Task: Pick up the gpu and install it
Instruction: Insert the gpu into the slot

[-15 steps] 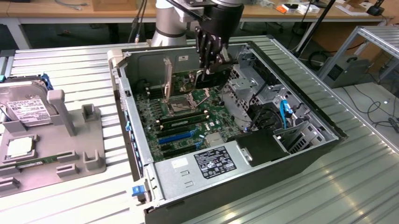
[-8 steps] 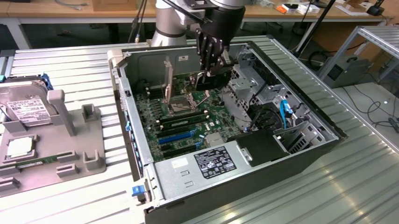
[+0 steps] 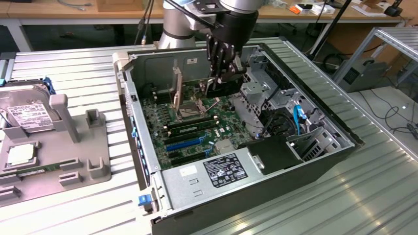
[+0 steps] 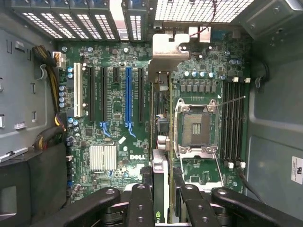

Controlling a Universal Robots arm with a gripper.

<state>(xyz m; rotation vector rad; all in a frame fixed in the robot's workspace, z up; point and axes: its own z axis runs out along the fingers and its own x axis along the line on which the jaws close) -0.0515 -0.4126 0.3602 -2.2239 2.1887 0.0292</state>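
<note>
Black gripper (image 4: 161,191) with two fingers clenched on gpu (image 4: 160,135), thin card with silver end bracket, held edge-on. Beneath: green motherboard (image 4: 113,113); card between blue slot (image 4: 128,94) and square metal CPU socket (image 4: 196,125). Around: open black tower case (image 3: 274,196).

Bright even light, glare on ribbed table (image 3: 382,196), case (image 3: 196,205) interior shadowed
</note>
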